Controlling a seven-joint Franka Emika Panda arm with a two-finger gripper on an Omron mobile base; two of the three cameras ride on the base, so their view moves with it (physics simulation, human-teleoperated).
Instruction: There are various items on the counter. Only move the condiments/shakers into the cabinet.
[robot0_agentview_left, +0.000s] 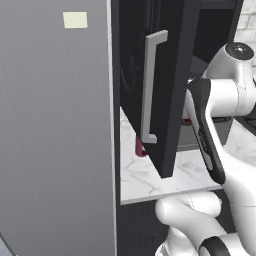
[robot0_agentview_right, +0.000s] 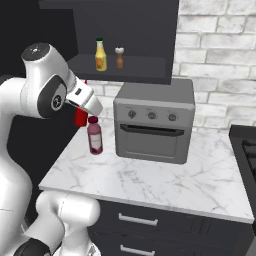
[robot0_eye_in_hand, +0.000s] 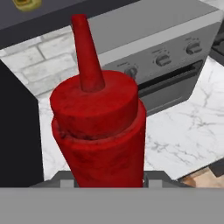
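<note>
The left base view looks forward from behind the arm, close against a grey panel (robot0_agentview_left: 55, 130) and the open cabinet door (robot0_agentview_left: 167, 85), with a strip of marble surface (robot0_agentview_left: 142, 175) beyond. The right base view faces the same surface (robot0_agentview_right: 150, 175) from farther back, toward the oven (robot0_agentview_right: 154, 122). The hand view sits very near a red bottle (robot0_eye_in_hand: 98, 131), oven (robot0_eye_in_hand: 175, 57) behind.

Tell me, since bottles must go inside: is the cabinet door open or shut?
Open. In the left base view the cabinet door swings out over the counter; the right base view shows the yellow bottle and shaker on its shelf.
</note>
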